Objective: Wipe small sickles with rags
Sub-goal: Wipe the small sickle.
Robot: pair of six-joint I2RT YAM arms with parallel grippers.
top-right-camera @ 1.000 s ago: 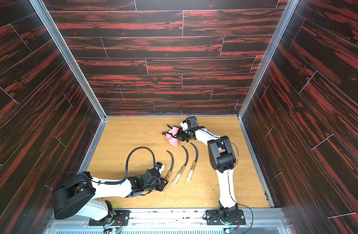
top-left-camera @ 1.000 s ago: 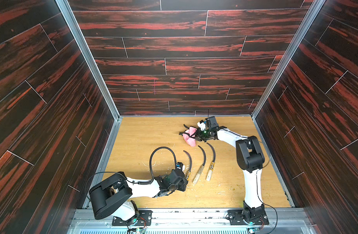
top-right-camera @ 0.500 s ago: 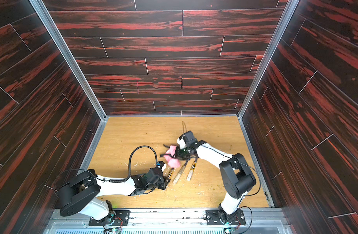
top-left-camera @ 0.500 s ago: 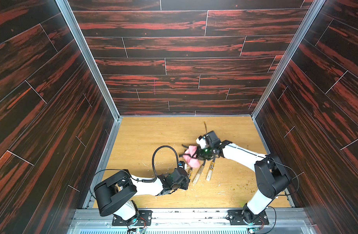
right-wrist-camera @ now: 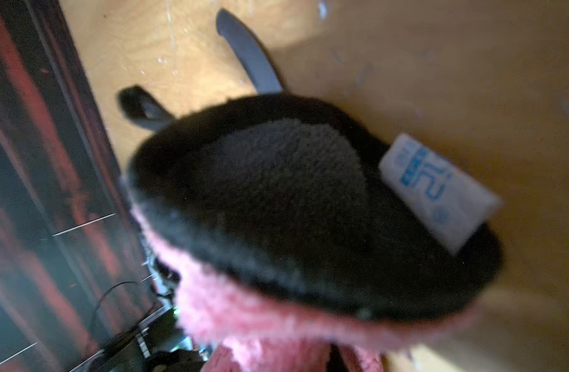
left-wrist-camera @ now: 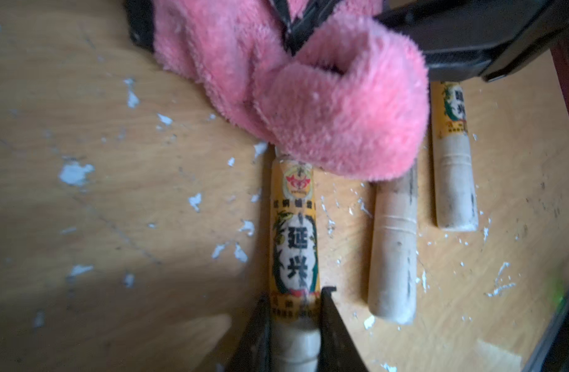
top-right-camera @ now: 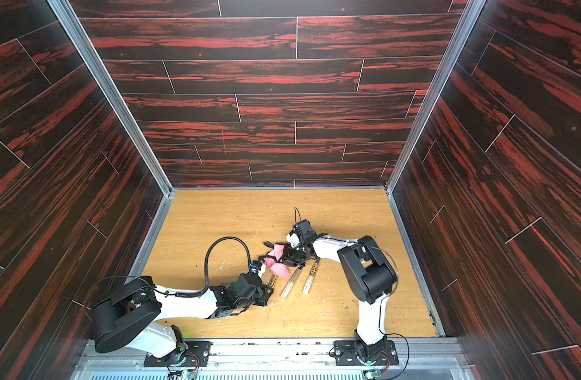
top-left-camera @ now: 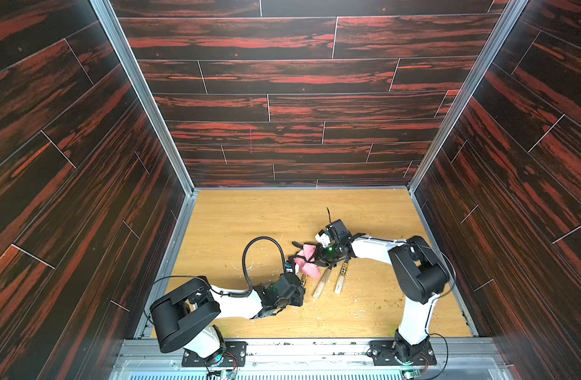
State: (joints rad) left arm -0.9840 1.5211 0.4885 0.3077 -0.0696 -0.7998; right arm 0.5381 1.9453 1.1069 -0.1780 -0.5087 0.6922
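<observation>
Three small sickles lie side by side on the wooden table [top-left-camera: 243, 214]. The left one's labelled handle [left-wrist-camera: 294, 232] is clamped between the fingers of my left gripper [left-wrist-camera: 294, 309], which is shut on it; in both top views this gripper [top-left-camera: 300, 288] [top-right-camera: 268, 290] sits at that handle. The middle handle [top-left-camera: 319, 287] [left-wrist-camera: 393, 251] and the right handle [top-left-camera: 339, 281] [left-wrist-camera: 455, 180] lie free. My right gripper [top-left-camera: 318, 258] is shut on the pink rag [top-left-camera: 307, 265] [top-right-camera: 277, 263] [left-wrist-camera: 309, 90], which hangs bunched over the sickles' necks. Two dark tips [right-wrist-camera: 247, 54] stick out past the rag [right-wrist-camera: 260, 315].
A black cable loop [top-left-camera: 263, 250] arches above the left arm. White flecks [left-wrist-camera: 74, 174] litter the table around the handles. Dark panelled walls [top-left-camera: 151, 230] enclose the table on three sides, and a metal rail [top-left-camera: 299, 342] runs along its front edge.
My right arm has carried the rag from the far middle of the table toward the front, down onto the sickles. My left gripper has stayed on the left handle.
</observation>
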